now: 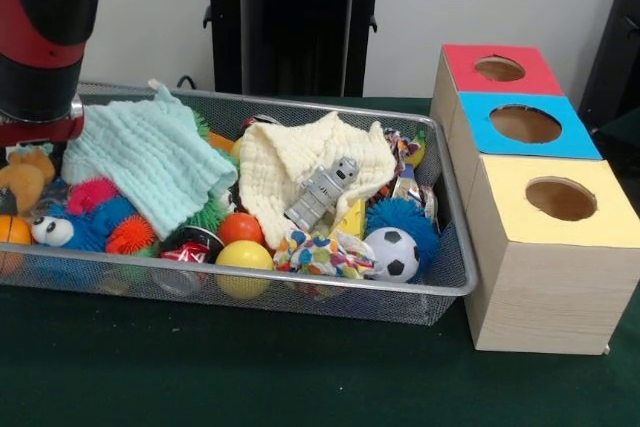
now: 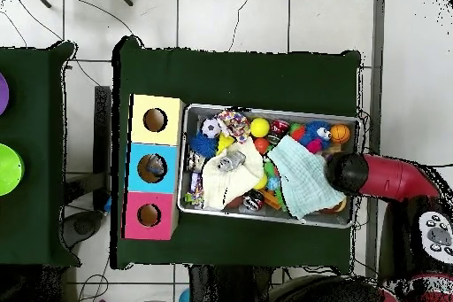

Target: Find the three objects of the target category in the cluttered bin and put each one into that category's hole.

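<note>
A dark green bench [image 1: 120, 377] stands on a white tiled floor [image 2: 230, 15]. On it sits the bin [image 1: 455, 282], a silver mesh basket crammed with toys and two cloths, just beside three wooden boxes [image 1: 545, 277] topped red, blue and yellow, each with a round hole. Only the overhead view shows a second green table [image 2: 35, 228] beside the bench. The red and black arm [image 1: 40, 37] hangs over one end of the bin; its jaws are hidden, so their opening cannot be told.
</note>
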Robot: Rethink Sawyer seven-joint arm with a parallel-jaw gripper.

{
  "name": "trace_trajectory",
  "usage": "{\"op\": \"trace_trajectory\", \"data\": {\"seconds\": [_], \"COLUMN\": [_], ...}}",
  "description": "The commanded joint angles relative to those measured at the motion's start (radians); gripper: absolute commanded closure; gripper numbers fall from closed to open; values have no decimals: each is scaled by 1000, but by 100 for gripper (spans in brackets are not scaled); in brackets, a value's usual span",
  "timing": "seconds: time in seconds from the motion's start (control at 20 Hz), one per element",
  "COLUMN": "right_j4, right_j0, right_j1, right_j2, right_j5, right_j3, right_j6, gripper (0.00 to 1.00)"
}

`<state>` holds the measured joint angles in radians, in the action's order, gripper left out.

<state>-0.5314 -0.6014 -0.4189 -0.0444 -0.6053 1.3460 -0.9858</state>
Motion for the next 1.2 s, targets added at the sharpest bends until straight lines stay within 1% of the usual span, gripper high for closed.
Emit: {"op": "trace_trajectory", "data": {"seconds": [0.05, 0.3, 0.55, 0.85, 1.05, 1.2], "right_j4": [95, 84, 96, 125, 143, 157], "right_j0": [134, 163, 167, 127, 88, 63], "right_j1": [-225, -218, -212, -195, -189, -193], "right_j2": [48, 12, 9, 52, 90, 113], "right_j5": [-197, -192, -178, -138, -103, -99], "right_j3": [79, 67, 66, 94, 128, 149], "right_j6": [-111, -106, -105, -94, -82, -71], "gripper": [0, 0, 0, 0, 0, 0]}}
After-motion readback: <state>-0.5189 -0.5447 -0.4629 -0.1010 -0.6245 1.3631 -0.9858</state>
